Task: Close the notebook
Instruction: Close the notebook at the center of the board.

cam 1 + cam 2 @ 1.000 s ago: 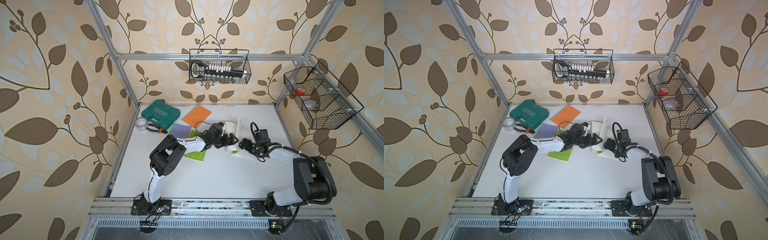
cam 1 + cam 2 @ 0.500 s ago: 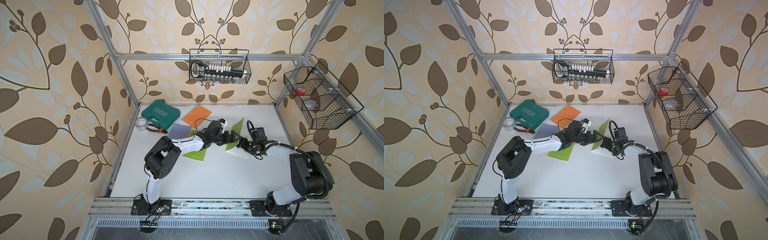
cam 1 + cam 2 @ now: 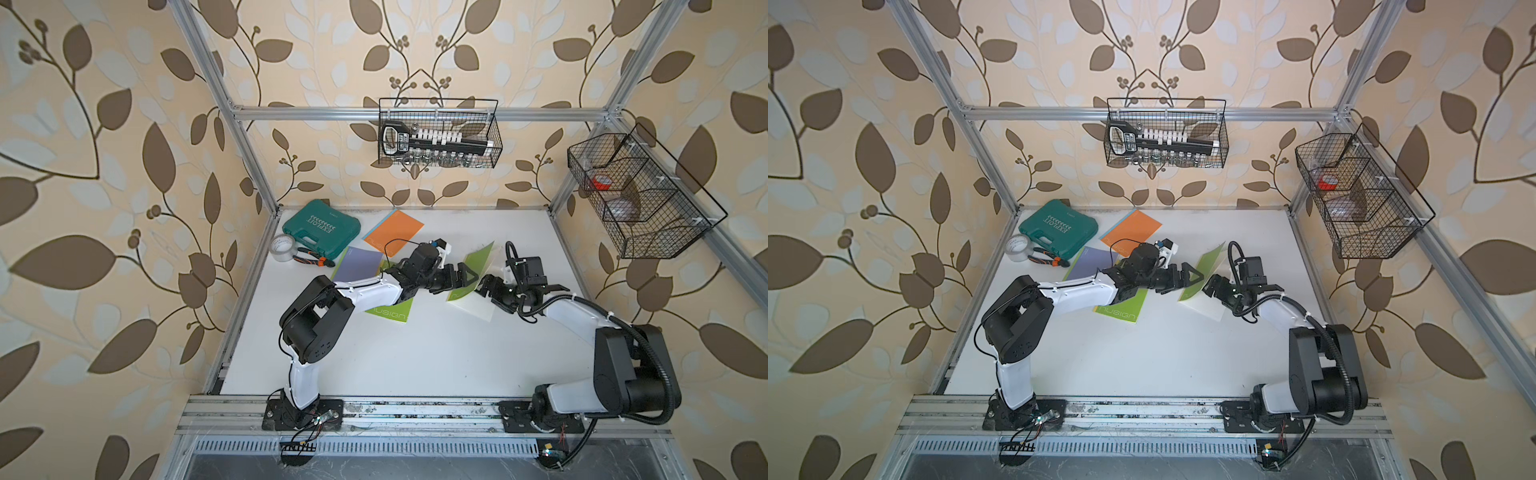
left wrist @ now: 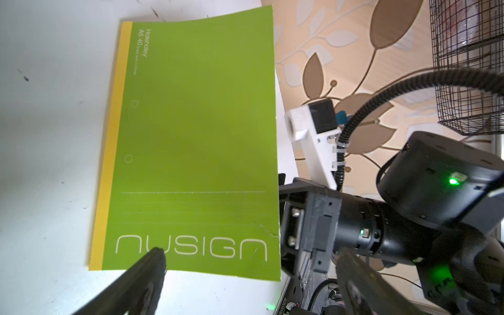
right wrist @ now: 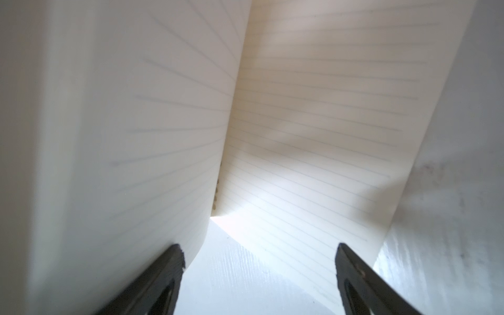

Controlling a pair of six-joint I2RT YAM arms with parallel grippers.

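The notebook (image 3: pixel 482 261) sits half open, green cover raised; left fingers (image 4: pixel 147 272) spread by it, right fingers (image 5: pixel 163 272) spread at the pages, gripping nothing.

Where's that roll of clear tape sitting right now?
In both top views the roll of clear tape lies at the far left edge of the white table, beside the teal plastic tool case and the orange-handled pliers.
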